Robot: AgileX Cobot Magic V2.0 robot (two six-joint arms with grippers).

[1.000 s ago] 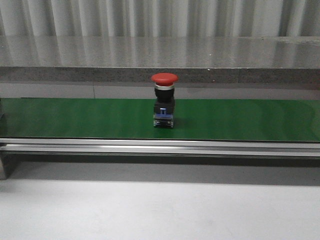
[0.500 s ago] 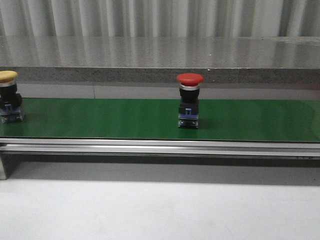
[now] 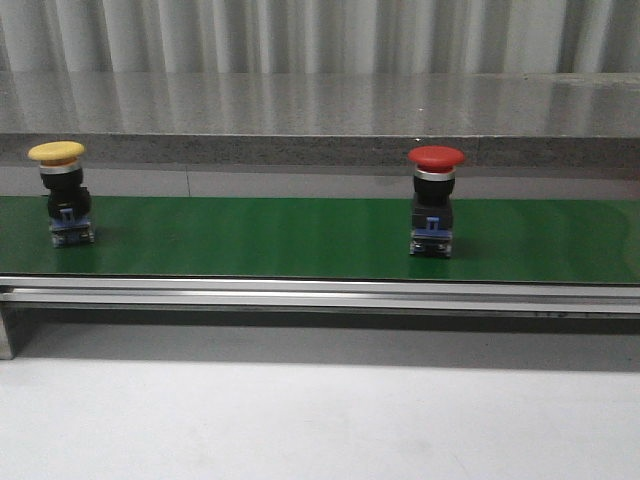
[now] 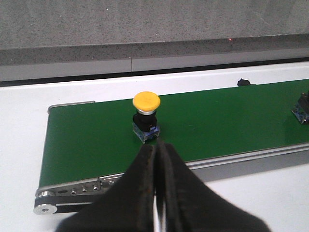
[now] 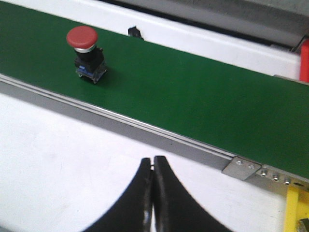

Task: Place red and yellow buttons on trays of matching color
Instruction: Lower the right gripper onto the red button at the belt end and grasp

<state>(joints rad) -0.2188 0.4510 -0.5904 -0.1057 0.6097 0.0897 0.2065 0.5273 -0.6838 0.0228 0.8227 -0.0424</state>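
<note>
A red button [image 3: 436, 205] stands upright on the green belt [image 3: 250, 235], right of centre. A yellow button [image 3: 62, 198] stands upright near the belt's left end. In the left wrist view, the yellow button [image 4: 146, 117] is just beyond my left gripper [image 4: 157, 146], which is shut on nothing above the belt's near rail. My right gripper [image 5: 153, 160] is also shut and empty over the white table, with the red button [image 5: 86, 53] far off on the belt. Only slivers of a red tray [image 5: 304, 60] and a yellow tray [image 5: 292, 212] show. Neither gripper appears in the front view.
An aluminium rail [image 3: 320, 293] runs along the belt's near side, with white table [image 3: 320, 420] in front of it. A grey stone ledge [image 3: 320, 125] lies behind the belt. A small dark part [image 5: 134, 33] sits at the belt's far edge.
The red button has ridden the belt to the right. The yellow button has come in from the left edge and also moved right.
</note>
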